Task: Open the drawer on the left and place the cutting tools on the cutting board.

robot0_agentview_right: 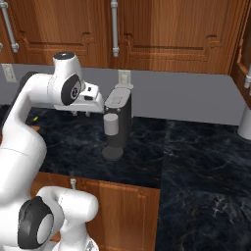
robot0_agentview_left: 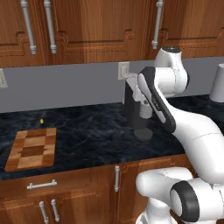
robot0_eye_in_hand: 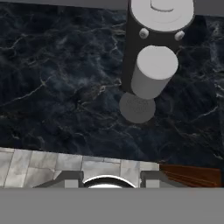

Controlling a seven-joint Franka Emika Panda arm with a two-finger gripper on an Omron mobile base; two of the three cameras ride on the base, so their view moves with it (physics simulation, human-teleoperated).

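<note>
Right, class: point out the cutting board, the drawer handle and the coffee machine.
cutting board (robot0_agentview_left: 33, 149), left base view, its dark centre block.
drawer handle (robot0_agentview_left: 42, 184), left base view, middle of the silver bar.
coffee machine (robot0_agentview_right: 119, 128), right base view, its dark front body.

Counter (robot0_agentview_left: 87, 131): dark marbled stone, running left to right. Coffee machine (robot0_agentview_right: 116, 125): black body, grey cylinder at its front, round base; stands toward the back of the counter by the wall. Wall socket (robot0_agentview_left: 123, 70): pale, just behind the machine. Upper cabinets (robot0_agentview_left: 87, 26): reddish wood, vertical silver handles. Grey container (robot0_agentview_left: 217, 83): far right.
</note>
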